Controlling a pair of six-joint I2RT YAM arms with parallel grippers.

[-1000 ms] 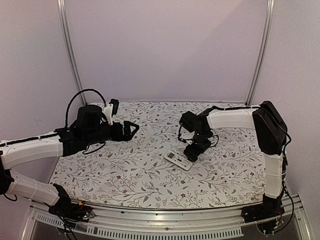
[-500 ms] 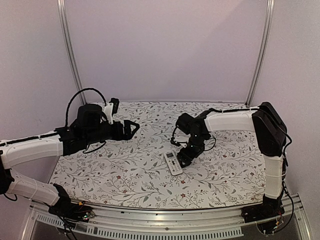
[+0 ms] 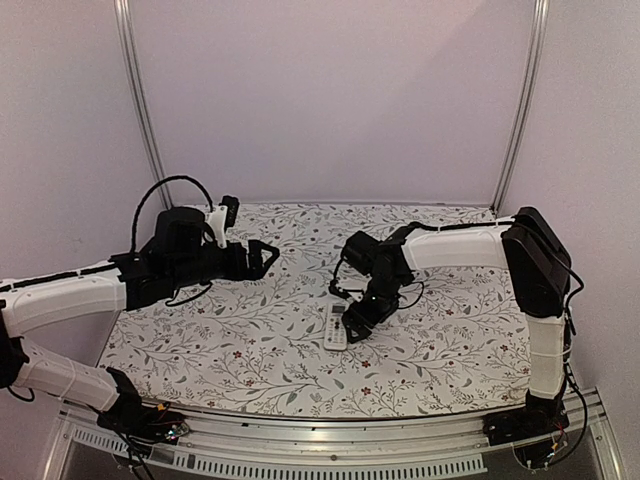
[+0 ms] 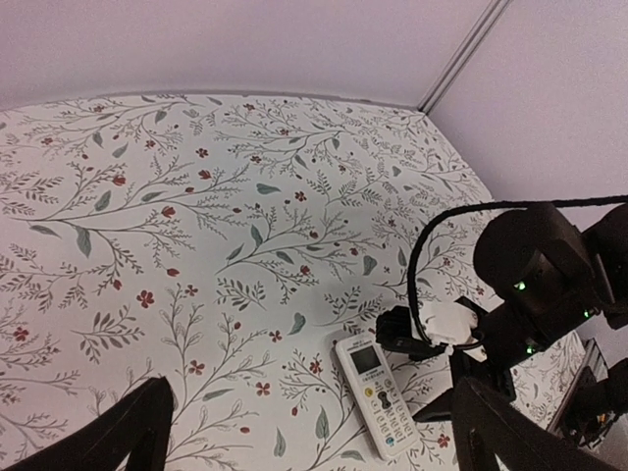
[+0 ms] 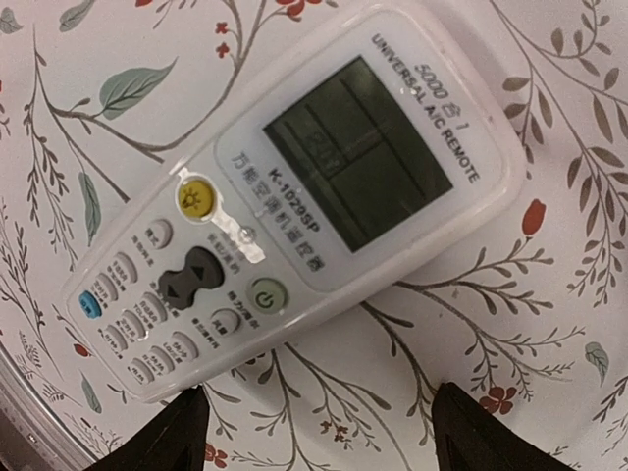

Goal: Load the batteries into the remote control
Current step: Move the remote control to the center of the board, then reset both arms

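The white remote control [image 3: 336, 326] lies face up on the floral table, screen and buttons showing; it also shows in the left wrist view [image 4: 380, 392] and fills the right wrist view [image 5: 294, 206]. My right gripper [image 3: 358, 322] is open, low over the table right beside the remote, its dark fingertips [image 5: 177, 437] spread just past the remote's long edge. My left gripper [image 3: 262, 258] is open and empty, raised over the table's left half, well away from the remote. The batteries are not in view.
The floral tablecloth [image 3: 250, 340] covers the table. Grey walls and two metal posts [image 3: 140, 110] stand behind. The right arm's cable [image 4: 432, 245] loops above the remote.
The right gripper has moved left and nearer, pushing the remote left and turning it from slanted to nearly lengthwise front-to-back. The left arm has not moved.
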